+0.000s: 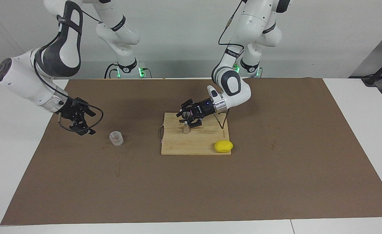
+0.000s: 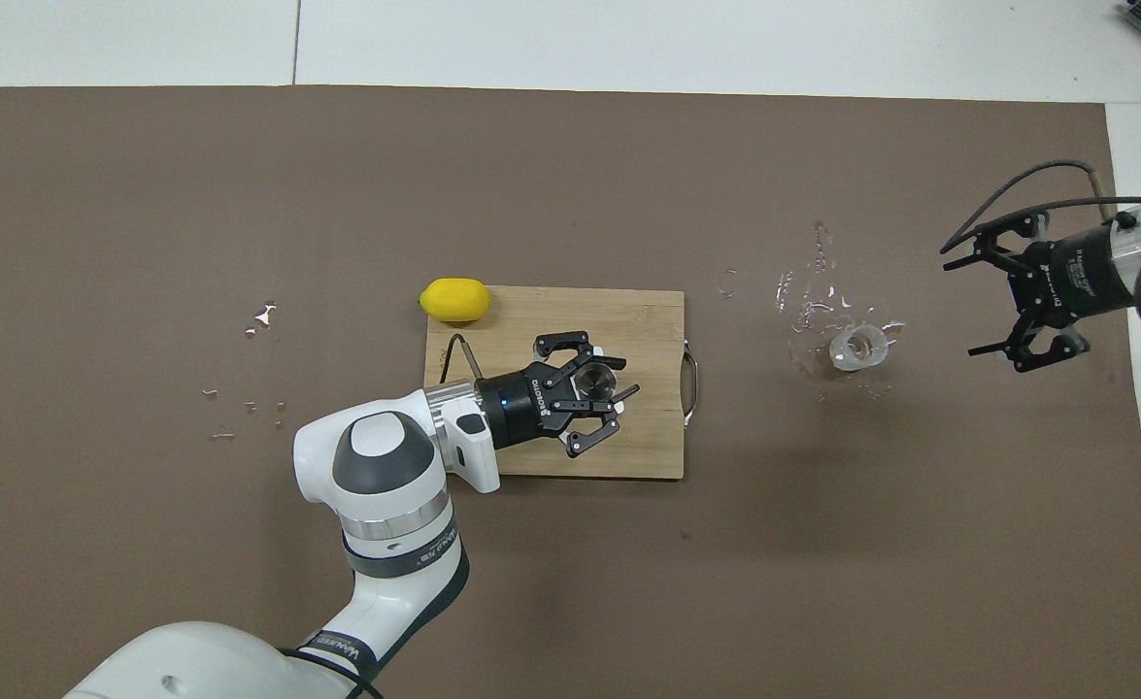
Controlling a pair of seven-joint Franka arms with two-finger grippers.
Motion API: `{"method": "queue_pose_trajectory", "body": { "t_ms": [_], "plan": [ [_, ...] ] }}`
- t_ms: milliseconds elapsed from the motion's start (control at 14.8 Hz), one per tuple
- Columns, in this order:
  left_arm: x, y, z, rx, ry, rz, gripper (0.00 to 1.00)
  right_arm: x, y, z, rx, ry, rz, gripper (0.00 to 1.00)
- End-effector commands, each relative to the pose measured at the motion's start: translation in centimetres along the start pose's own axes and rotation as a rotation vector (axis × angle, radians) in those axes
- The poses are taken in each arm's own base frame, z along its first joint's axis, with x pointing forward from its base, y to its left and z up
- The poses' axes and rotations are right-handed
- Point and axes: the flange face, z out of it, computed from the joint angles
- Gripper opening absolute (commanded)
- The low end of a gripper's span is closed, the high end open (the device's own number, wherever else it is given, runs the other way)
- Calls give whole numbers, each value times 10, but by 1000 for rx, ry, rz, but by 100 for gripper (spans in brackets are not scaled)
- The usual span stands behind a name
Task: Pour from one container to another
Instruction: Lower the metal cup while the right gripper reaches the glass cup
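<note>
We see the jigger standing on the board at the middle of the facing view, its upper cone largely hidden by the left gripper. That gripper's jaws are spread around the jigger; we cannot tell whether they touch it. In the overhead view only the jigger's round mouth shows between the fingers. The cup stands on the mat at centre-left of the facing view, its clear walls hard to make out. The right gripper hangs just beside it, jaws open and empty. A lemon lies at the board's corner.
</note>
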Motion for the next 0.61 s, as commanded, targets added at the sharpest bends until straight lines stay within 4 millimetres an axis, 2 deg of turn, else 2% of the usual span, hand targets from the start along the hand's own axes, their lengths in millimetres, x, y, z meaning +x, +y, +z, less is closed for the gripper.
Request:
{"method": "queue_pose_trajectory", "body": {
  "t_ms": [0, 135, 203, 271, 339, 406, 542],
  "plan": [
    [3, -3, 7, 32, -12, 43, 65, 19, -5, 39, 6, -40, 53, 100],
    [3, -3, 7, 32, -12, 58, 74, 29, -6, 57, -10, -55, 66, 100],
    [3, -3, 6, 32, -11, 62, 86, 33, -6, 67, -23, -64, 66, 100],
    [4, -3, 7, 32, -11, 67, 89, 40, -6, 79, -19, -91, 42, 100],
    [8, -5, 8, 34, -7, 74, 97, 46, -6, 90, -5, -115, 10, 100],
    [8, -6, 9, 35, -8, 74, 100, 55, -4, 100, -3, -128, 8, 100],
    [11, -8, 10, 40, -6, 78, 100, 56, 1, 109, -15, -142, 12, 100]
  ]
}}
